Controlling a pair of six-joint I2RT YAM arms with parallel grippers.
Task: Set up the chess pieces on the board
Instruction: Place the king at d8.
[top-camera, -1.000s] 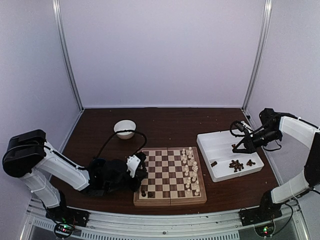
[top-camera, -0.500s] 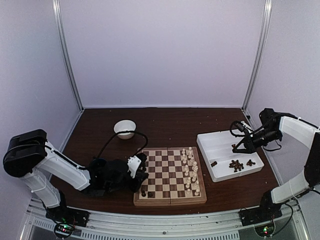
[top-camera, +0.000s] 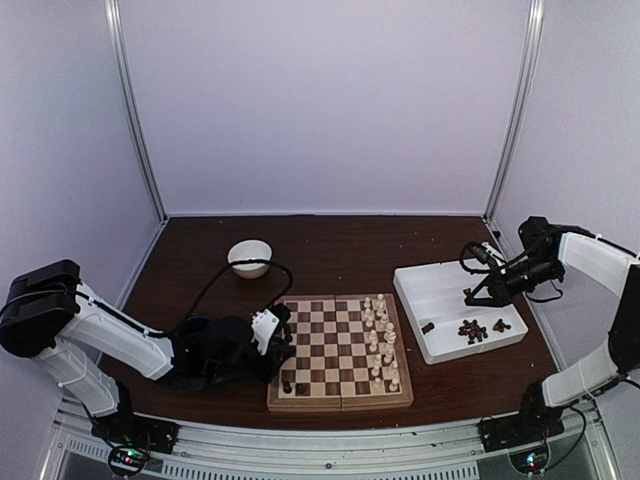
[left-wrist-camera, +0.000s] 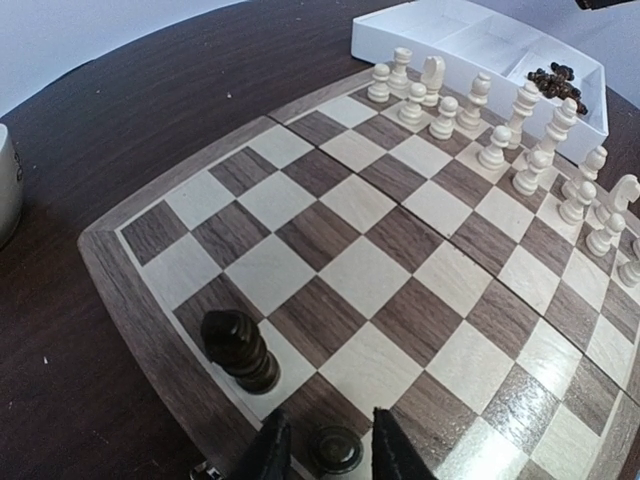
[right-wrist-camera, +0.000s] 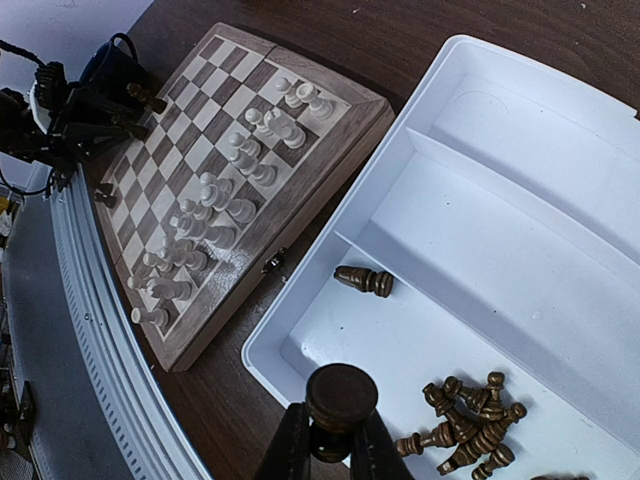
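Brown table (top-camera: 330, 240), lilac walls (top-camera: 320, 100): left fingers (left-wrist-camera: 272, 452) parted around a chessman (left-wrist-camera: 335, 450), right fingers (right-wrist-camera: 290, 445) pinching a dark piece (right-wrist-camera: 340, 398)

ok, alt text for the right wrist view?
The right pincer grips a dark chess piece over a white tray holding more dark pieces. Left of it, the board carries two rows of cream pieces.

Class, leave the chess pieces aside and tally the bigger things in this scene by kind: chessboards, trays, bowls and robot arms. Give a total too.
Chessboard: 1
Tray: 1
Bowl: 1
Robot arms: 2, the left arm and the right arm
Total: 5
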